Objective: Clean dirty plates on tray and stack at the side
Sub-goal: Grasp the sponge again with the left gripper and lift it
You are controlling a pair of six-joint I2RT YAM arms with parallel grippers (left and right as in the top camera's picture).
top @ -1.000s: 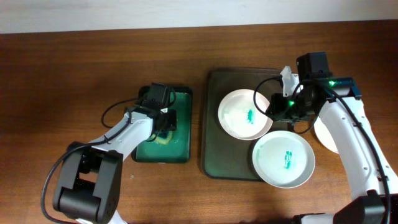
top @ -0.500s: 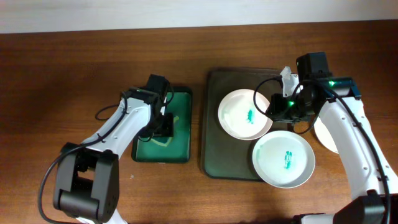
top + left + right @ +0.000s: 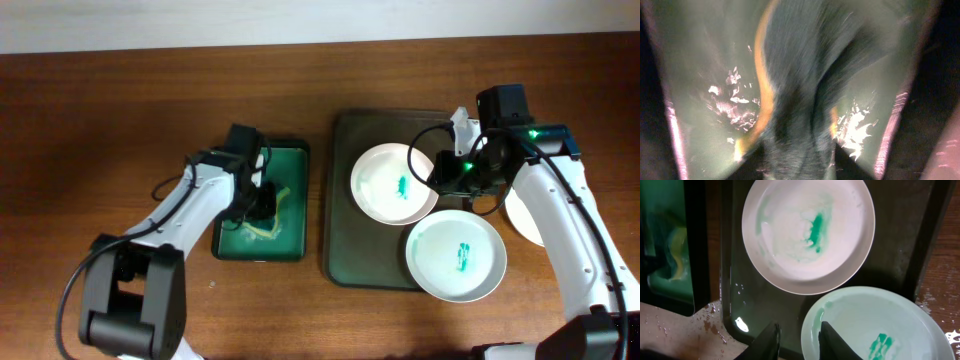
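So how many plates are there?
3. Two with teal smears sit on the dark tray: the back plate and the front plate. The third plate lies on the table right of the tray, partly hidden by the right arm.

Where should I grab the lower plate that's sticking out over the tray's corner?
Pinch the lower plate by its rim where it overhangs the tray, coming from the right, outside the tray. That edge probably leaves room for a finger underneath. The opposite edge sits inside the tray, close to the other plate.
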